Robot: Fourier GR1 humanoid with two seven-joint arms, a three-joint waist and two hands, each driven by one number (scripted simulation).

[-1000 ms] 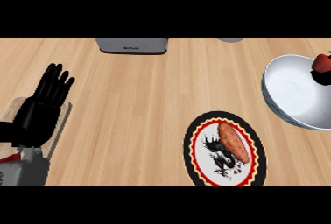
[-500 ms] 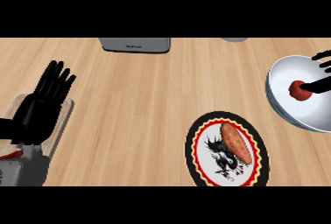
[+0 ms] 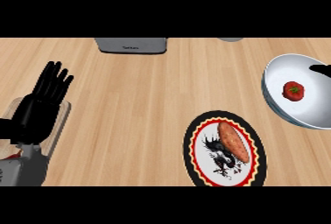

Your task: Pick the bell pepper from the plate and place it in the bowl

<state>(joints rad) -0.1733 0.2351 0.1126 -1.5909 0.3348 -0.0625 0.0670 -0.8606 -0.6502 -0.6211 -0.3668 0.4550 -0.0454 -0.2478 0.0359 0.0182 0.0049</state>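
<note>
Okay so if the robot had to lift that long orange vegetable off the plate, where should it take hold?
Probably across the narrow middle of the orange vegetable, coming from above. It lies flat and slanted on the plate, so fingers and thumb can close on its long sides; the tapered ends offer less to hold.

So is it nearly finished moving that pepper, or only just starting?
Nearly finished, it seems. The red bell pepper already lies inside the white bowl, with no hand on it. Only a dark tip of the right hand shows at the view's right edge. The plate holds just a sweet potato. The left hand rests open at the left. Nothing visible seems left to do.
</note>
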